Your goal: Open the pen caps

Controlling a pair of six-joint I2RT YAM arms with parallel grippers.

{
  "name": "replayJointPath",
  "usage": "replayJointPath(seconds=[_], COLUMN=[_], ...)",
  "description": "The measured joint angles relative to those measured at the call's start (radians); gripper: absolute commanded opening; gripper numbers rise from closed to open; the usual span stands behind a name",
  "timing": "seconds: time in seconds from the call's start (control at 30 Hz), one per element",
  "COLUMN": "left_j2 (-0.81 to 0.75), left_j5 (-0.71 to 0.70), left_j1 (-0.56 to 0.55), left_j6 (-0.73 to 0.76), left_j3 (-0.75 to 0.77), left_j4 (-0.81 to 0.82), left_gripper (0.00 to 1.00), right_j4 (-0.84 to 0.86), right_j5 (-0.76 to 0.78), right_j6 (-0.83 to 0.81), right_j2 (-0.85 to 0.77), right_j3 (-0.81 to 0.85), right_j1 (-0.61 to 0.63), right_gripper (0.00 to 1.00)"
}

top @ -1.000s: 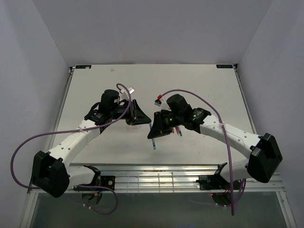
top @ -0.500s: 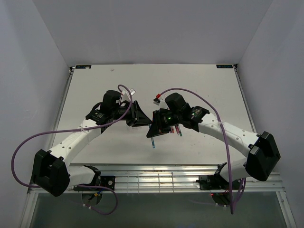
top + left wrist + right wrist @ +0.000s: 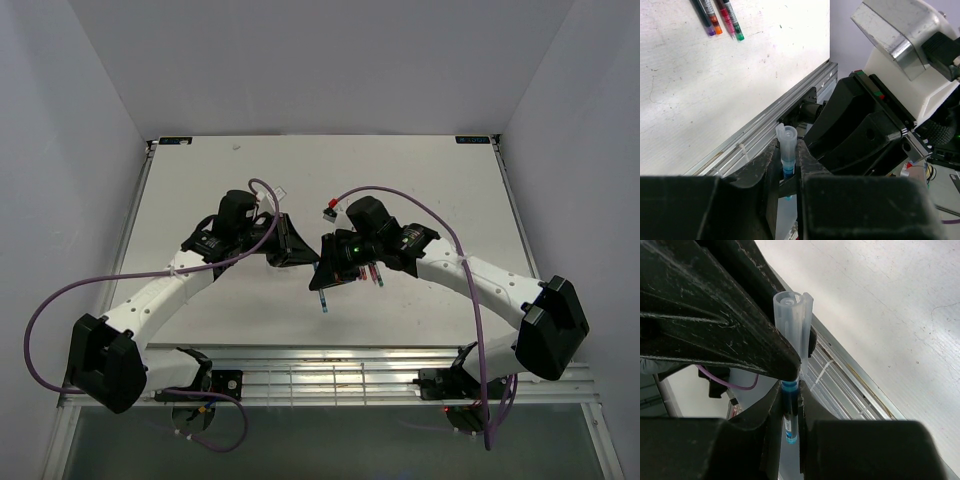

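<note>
The left gripper [image 3: 786, 159] pinches the translucent cap [image 3: 792, 325], still seated on the blue pen [image 3: 790, 430] whose barrel the right gripper [image 3: 789, 392] clamps above the table [image 3: 200, 170], while four other pens [image 3: 725, 15] lie untouched, waiting.

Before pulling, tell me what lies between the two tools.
The blue pen: the right tool grips its barrel, the left tool its clear cap. Both wrist views show it.
</note>
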Motion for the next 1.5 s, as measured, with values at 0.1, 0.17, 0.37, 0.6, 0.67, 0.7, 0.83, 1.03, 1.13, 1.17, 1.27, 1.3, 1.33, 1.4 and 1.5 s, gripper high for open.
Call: replayJointPath(seconds=[0.1,0.17,0.37,0.6,0.67,0.7,0.83,1.03,1.13,1.17,1.27,1.3,1.33,1.4,1.5], left_j2=[0.0,0.007,0.066,0.134,0.143,0.149,0.187,0.186,0.163,0.141,0.052,0.022,-0.002,-0.021,0.01], left_j5=[-0.019,-0.034,-0.084,-0.142,-0.144,-0.143,-0.122,-0.09,-0.092,-0.097,-0.101,-0.103,-0.108,-0.13,-0.2], left_j1=[-0.003,-0.006,-0.013,-0.014,-0.015,-0.015,-0.015,-0.008,0.023,0.032,0.042,0.043,0.045,0.047,0.049], left_j6=[-0.016,-0.024,-0.066,-0.112,-0.132,-0.14,-0.151,-0.091,-0.044,-0.026,0.005,0.013,0.023,0.048,0.108], left_j3=[0.006,0.017,0.093,0.208,0.216,0.221,0.243,0.212,0.175,0.153,0.084,0.066,0.058,0.071,0.146], left_j4=[-0.018,-0.037,-0.122,-0.228,-0.24,-0.246,-0.248,-0.158,-0.024,0.016,0.101,0.114,0.116,0.089,-0.022], left_gripper=[0.0,0.0,0.0,0.0,0.0,0.0,0.0,0.0,0.0,0.0,0.0,0.0,0.0,0.0,0.0], right_j4=[-0.006,-0.01,-0.093,-0.276,-0.298,-0.305,-0.313,-0.161,-0.046,0.018,0.219,0.253,0.278,0.308,0.269], right_j5=[0.01,0.025,0.153,0.539,0.641,0.685,0.787,0.547,0.251,0.146,-0.117,-0.172,-0.211,-0.245,-0.208], right_j6=[-0.009,-0.022,-0.069,-0.158,-0.167,-0.171,-0.189,-0.264,-0.235,-0.21,-0.117,-0.095,-0.085,-0.074,-0.087], right_j2=[0.001,0.002,0.005,0.042,0.042,0.042,0.041,-0.049,-0.128,-0.147,-0.173,-0.173,-0.173,-0.179,-0.198], right_j3=[0.0,0.001,0.05,0.204,0.214,0.214,0.21,0.063,-0.081,-0.131,-0.239,-0.25,-0.253,-0.253,-0.251], right_j1=[0.001,0.002,0.019,0.126,0.164,0.182,0.216,0.141,0.113,0.105,0.074,0.056,0.034,-0.011,-0.091], right_gripper=[0.08,0.08,0.08,0.08,0.08,0.08,0.08,0.08,0.08,0.08,0.08,0.08,0.08,0.08,0.08])
